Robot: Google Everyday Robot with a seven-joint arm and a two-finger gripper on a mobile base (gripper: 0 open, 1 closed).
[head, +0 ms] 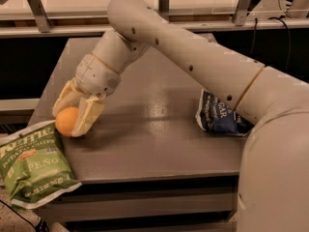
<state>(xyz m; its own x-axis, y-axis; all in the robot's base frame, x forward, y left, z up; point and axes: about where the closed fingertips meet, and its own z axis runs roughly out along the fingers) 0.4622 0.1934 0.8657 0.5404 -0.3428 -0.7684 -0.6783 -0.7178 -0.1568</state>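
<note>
Green is what you meet first: a chip bag (31,166) at the front left corner of the table (159,134), partly past its edge, with its long axis running toward you. You can read "Kettle" across its top, "chips" beneath that, and "PEÑO" lower down.

Just above the bag's upper right corner is the orange (64,120), low over the left edge of the tabletop. You cannot tell whether it touches the surface. The gripper (70,122) has its two pale fingers closed on the orange, one on each side, pointing down and to the left. Its arm (193,66) stretches across from the right. The orange is round, so you have no long axis to mind.

Well apart, on the right side of the table, lies a crumpled blue bag (219,116) with the letters "GAR" showing.
</note>
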